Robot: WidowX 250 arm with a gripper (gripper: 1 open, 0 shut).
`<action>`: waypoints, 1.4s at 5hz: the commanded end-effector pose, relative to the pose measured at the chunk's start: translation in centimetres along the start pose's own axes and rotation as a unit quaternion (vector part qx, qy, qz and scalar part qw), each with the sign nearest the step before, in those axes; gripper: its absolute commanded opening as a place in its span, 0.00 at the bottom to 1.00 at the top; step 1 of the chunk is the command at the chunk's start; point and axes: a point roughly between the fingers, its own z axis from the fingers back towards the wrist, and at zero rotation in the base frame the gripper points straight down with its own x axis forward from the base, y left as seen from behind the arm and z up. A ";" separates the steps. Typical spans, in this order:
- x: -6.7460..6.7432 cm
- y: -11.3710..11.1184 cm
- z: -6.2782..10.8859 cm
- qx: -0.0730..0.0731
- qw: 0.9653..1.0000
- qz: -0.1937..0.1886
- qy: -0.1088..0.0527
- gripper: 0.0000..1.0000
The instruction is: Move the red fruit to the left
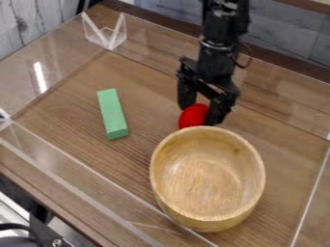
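Gripper points straight down with its jaws spread wide, one finger on each side of the fruit. Nothing is held yet. Whether the fingertips touch the desk cannot be told from this view.

Fruit sits on the desk just behind the rim of the bowl, near the middle of the walled work area. Only its upper red part shows; the bowl hides the bottom, and the cap is not visible. The block lies well to the left, apart from both.

Risks, as judged from this layout:
- Fruit looks rounded. If the jaws close off-centre, it could squirt out sideways or forward into the bowl.
- Bowl rim is close to the near finger. A low or skewed closing stroke could catch the rim and shove the bowl.
- Going too low could press the fingertips into the desk before the jaws close.
- The path left runs toward the block. A low carry, or a drop short of the goal, could knock it or leave the fruit resting against it.
- A shallow grip on the top alone might slip during the lift.
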 end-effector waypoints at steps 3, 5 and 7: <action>0.7 2.3 2.9 0.015 0.999 0.024 -0.042 1.00; 0.6 2.3 1.6 0.012 0.997 0.062 -0.044 1.00; 0.1 2.6 -0.1 0.010 0.996 0.078 -0.041 0.00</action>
